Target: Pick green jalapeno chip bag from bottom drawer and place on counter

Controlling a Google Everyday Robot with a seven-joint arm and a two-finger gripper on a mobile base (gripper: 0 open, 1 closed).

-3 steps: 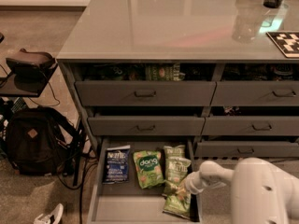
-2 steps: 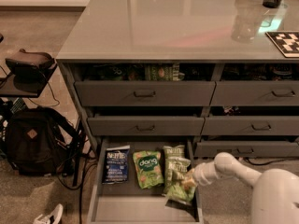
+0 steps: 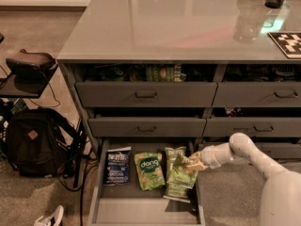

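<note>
bottom drawer [image 3: 141,208] open below counter [image 3: 155,27], green jalapeno chip bag [image 3: 178,182] at its right side, tool [image 3: 190,163] over it

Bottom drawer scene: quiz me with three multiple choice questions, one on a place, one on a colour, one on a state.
1. Where is the gripper? A in a sink; B at the green jalapeno chip bag in the bottom drawer; C on a stove.
2. The drawer's leftmost bag is: A blue; B red; C yellow.
3. The bottom drawer is: A shut; B pulled open; C removed.
Answers: B, it is at the bag on the drawer's right side; A, blue wrapper; B, its floor shows.
</note>
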